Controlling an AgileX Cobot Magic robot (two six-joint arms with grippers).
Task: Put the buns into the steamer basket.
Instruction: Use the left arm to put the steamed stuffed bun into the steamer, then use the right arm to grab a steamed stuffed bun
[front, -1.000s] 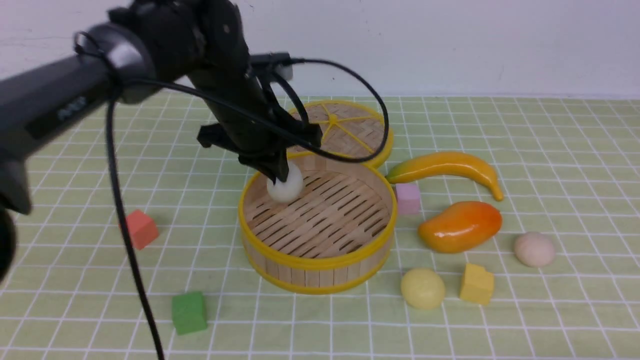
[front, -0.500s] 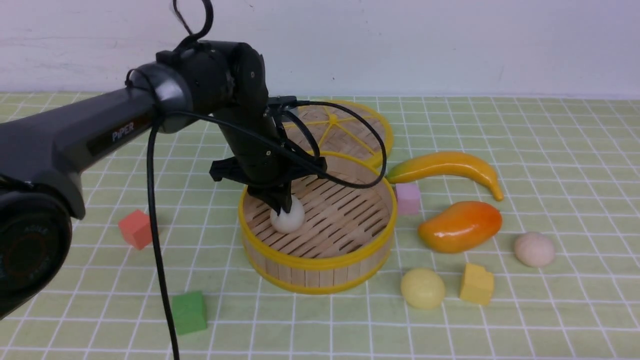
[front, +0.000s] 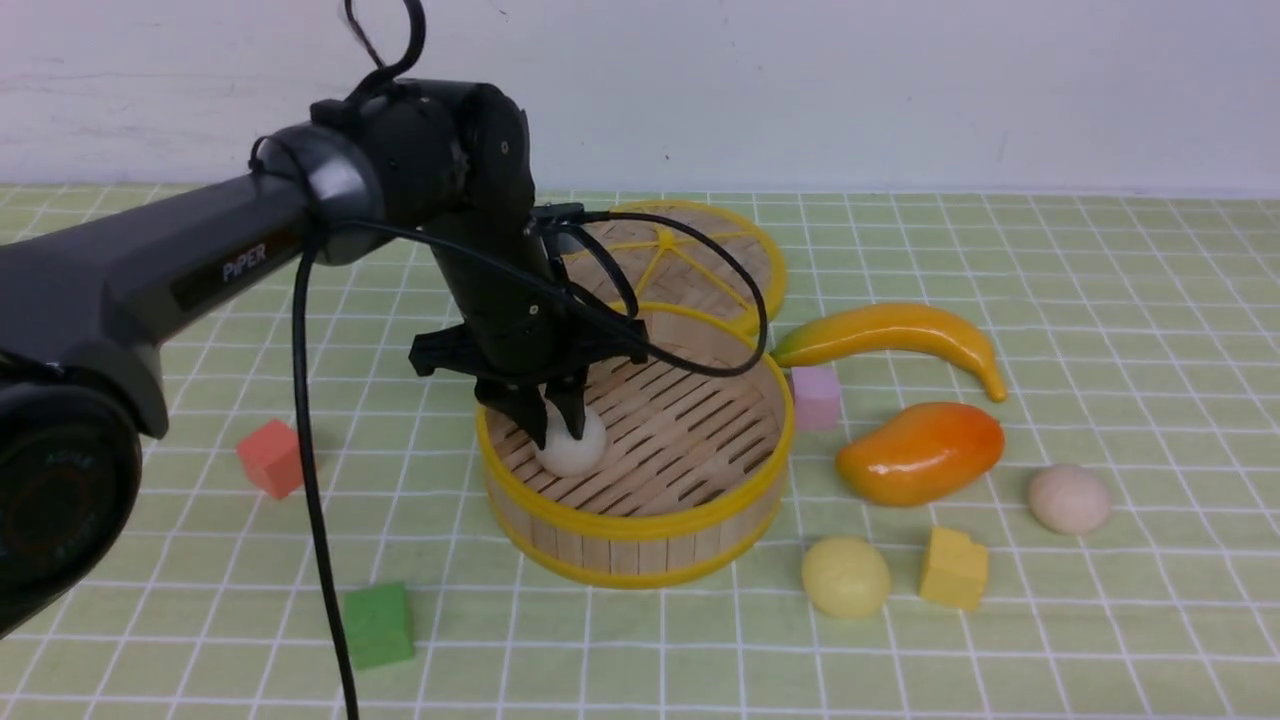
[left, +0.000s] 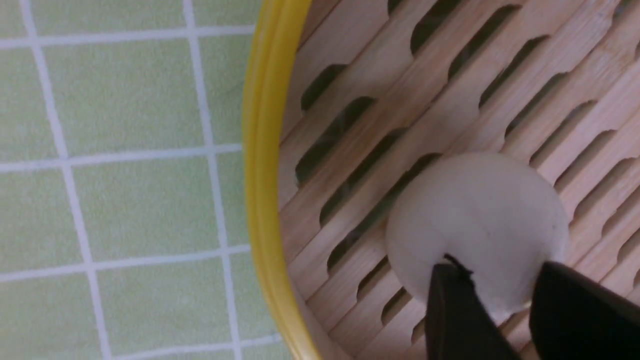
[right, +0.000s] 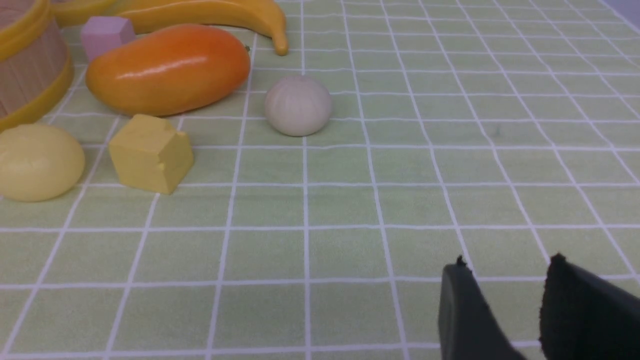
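One white bun (front: 578, 452) (left: 475, 210) rests on the slatted floor of the steamer basket (front: 640, 525) (left: 260, 150), near its left wall. My left gripper (front: 548, 422) (left: 500, 265) hangs just over that bun, open, its two fingers spread across the top of it. A pale yellow bun (front: 845, 575) (right: 37, 162) and a beige bun (front: 1068, 498) (right: 298, 105) lie on the cloth to the right of the basket. My right gripper (right: 505, 265) shows only in its own wrist view, low over the cloth, open and empty.
The woven lid (front: 690, 250) lies behind the basket. A banana (front: 890, 330), a pink cube (front: 816, 396), a mango (front: 920, 452) and a yellow cube (front: 953, 568) sit right of the basket. A red cube (front: 272, 458) and a green cube (front: 378, 625) are to its left.
My left arm lowered the white bun to the basket floor, then the fingers spread and let go of it. The right side has not moved.
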